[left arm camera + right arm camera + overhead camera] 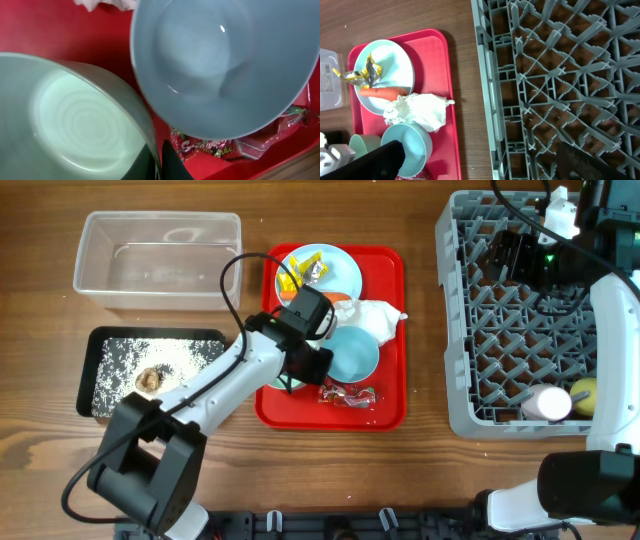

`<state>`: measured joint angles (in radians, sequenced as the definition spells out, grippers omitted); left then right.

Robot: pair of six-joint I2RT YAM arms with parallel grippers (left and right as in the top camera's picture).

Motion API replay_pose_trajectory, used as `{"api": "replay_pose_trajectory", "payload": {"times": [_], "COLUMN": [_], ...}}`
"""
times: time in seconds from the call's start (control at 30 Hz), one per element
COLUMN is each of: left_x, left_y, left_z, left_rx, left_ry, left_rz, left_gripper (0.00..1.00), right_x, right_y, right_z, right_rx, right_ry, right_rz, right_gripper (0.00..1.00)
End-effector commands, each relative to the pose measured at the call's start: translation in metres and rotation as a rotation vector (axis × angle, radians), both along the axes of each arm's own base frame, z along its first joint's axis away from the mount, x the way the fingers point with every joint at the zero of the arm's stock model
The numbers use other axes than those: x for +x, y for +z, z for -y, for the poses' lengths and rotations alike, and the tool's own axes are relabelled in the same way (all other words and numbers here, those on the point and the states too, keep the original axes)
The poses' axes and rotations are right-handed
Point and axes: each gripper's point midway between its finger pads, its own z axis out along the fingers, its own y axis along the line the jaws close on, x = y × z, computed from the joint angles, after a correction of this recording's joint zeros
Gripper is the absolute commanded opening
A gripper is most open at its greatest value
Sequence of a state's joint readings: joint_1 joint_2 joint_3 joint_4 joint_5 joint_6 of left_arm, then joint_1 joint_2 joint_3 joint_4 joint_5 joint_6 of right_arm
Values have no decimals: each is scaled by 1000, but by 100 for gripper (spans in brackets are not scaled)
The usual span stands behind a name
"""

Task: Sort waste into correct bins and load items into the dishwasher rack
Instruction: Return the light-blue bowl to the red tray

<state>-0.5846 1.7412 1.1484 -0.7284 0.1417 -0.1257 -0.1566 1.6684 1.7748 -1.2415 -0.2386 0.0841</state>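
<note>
My left gripper (300,370) (161,160) is shut on the rim of the teal bowl (75,120) (275,383) on the red tray. The pale blue bowl (352,352) (220,60) stands right beside it. A red wrapper (347,394) (225,147) lies in front of them. The light-blue plate (340,265) holds yellow and silver wrappers (300,272) and the carrot piece (340,297). The napkin (375,315) lies next to it. My right gripper (485,165) (515,255) is open and empty over the grey rack (455,330). The pink cup (548,402) and yellow cup (584,394) sit in the rack.
The flat red tray (390,410) is mid-table. The clear tub (95,230) is at the far left. The black tray (88,370) in front of it holds rice (180,355) and a brown lump (150,378). A strip of bare wood separates tray and rack.
</note>
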Motion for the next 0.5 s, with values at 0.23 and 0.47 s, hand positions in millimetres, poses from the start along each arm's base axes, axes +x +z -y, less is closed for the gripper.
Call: {"api": "replay_pose_trajectory", "payload": {"times": [0.23,0.47], "left_x": [8,104], "left_y": [20,95], "left_z": [18,23], "left_rx": [-34,-81], "left_ry": [34,143], "left_rz": [26,385], "left_gripper": [66,86], "right_x": [0,2], "right_y": [-4,-5], "right_z": [0,0], "right_rx": [-4,-4], "right_ry": [2,3], "right_rz": [-11,-8], "right_gripper": [100,100]}}
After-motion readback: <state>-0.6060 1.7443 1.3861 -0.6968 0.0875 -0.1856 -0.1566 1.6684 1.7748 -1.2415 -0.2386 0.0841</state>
